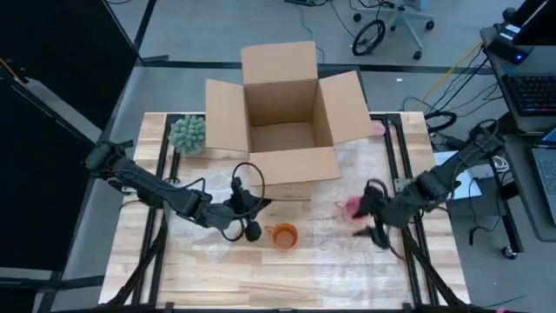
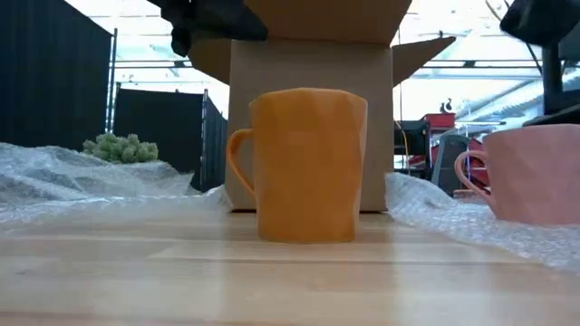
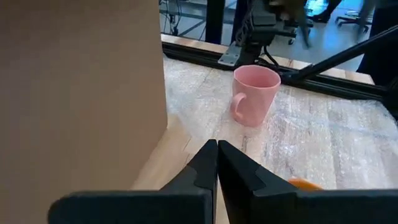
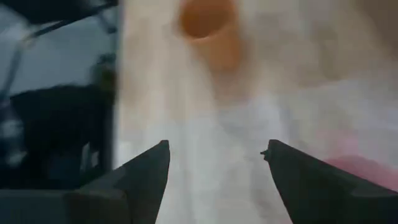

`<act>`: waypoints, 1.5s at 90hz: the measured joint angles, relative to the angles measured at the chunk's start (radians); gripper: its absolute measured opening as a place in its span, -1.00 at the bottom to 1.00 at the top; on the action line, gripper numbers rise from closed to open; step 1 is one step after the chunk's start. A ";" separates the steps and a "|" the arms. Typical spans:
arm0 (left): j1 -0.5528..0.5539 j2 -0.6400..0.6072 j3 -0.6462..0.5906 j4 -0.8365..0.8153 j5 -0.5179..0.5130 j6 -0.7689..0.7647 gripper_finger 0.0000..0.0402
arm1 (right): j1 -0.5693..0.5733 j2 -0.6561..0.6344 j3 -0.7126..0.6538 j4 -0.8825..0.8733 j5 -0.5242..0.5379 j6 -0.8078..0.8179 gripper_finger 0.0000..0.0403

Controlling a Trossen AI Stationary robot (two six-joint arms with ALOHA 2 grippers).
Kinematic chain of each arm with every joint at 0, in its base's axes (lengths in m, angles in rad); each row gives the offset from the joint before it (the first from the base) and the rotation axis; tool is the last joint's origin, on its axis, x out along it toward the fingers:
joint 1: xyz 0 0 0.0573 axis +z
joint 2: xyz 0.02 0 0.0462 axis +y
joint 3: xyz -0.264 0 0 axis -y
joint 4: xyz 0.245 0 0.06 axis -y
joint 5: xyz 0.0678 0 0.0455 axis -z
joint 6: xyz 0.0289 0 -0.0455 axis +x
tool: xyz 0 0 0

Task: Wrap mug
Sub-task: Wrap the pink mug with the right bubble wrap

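An orange mug (image 1: pixel 283 236) (image 2: pixel 308 163) stands upright on the wooden table in front of the open cardboard box (image 1: pixel 287 122). A pink mug (image 1: pixel 351 209) (image 3: pixel 255 94) stands upright to its right on a sheet of bubble wrap (image 1: pixel 373 174) (image 2: pixel 471 217). My left gripper (image 1: pixel 257 213) (image 3: pixel 217 155) is shut and hovers just left of the orange mug, beside the box's front wall. My right gripper (image 1: pixel 367 214) (image 4: pixel 216 152) is open close by the pink mug's right side, over the bubble wrap, with only wrap showing between its fingers.
A green spiky plant (image 1: pixel 187 133) (image 2: pixel 118 148) sits at the far left of the table. More bubble wrap (image 2: pixel 82 181) lies on the left side. Black rails (image 1: pixel 395 165) run along both sides of the table. Bare wood (image 1: pixel 287 278) lies toward the near edge.
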 joint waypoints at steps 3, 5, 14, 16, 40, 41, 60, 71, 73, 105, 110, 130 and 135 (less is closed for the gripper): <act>0.002 0.000 0.000 0.000 0.000 0.002 -1.00 | 0.030 0.025 0.000 0.018 0.000 0.008 0.25; 0.002 0.000 0.000 0.000 0.000 0.002 -1.00 | 0.049 0.044 0.000 0.030 0.000 0.012 0.25; 0.003 0.000 0.000 -0.001 0.000 0.002 -1.00 | 0.134 0.139 0.013 0.054 0.000 0.017 0.20; 0.003 0.000 0.000 -0.001 0.000 0.002 -1.00 | 0.150 0.163 0.023 0.052 -0.001 0.022 0.18; 0.003 0.000 0.000 -0.002 0.000 0.002 -1.00 | 0.288 0.461 0.235 -0.056 -0.002 0.036 0.04; 0.003 0.000 0.000 -0.002 0.000 0.002 -1.00 | 0.292 0.473 0.242 -0.058 -0.002 0.036 0.04; 0.003 0.000 0.000 -0.002 0.000 0.002 -1.00 | 0.349 0.643 0.288 0.025 -0.033 0.075 0.03; 0.003 0.000 0.000 -0.002 0.000 0.003 -1.00 | 0.350 0.706 0.288 0.047 -0.120 0.086 0.03; 0.004 0.000 0.000 -0.002 0.000 0.003 -1.00 | 0.349 0.716 0.288 0.045 -0.133 0.097 0.03; 0.005 0.002 0.000 -0.002 0.006 -0.004 -1.00 | 0.345 0.858 0.288 0.059 -0.189 0.303 0.03; 0.005 0.002 0.000 -0.001 0.012 -0.004 -1.00 | 0.340 0.880 0.288 0.057 -0.188 0.343 0.03; -0.001 0.003 0.000 -0.001 0.015 -0.005 -1.00 | 0.319 0.936 0.295 0.042 -0.206 0.432 -0.11; -0.001 0.003 0.000 -0.001 0.015 -0.006 -1.00 | 0.319 0.938 0.295 0.037 -0.211 0.433 -0.22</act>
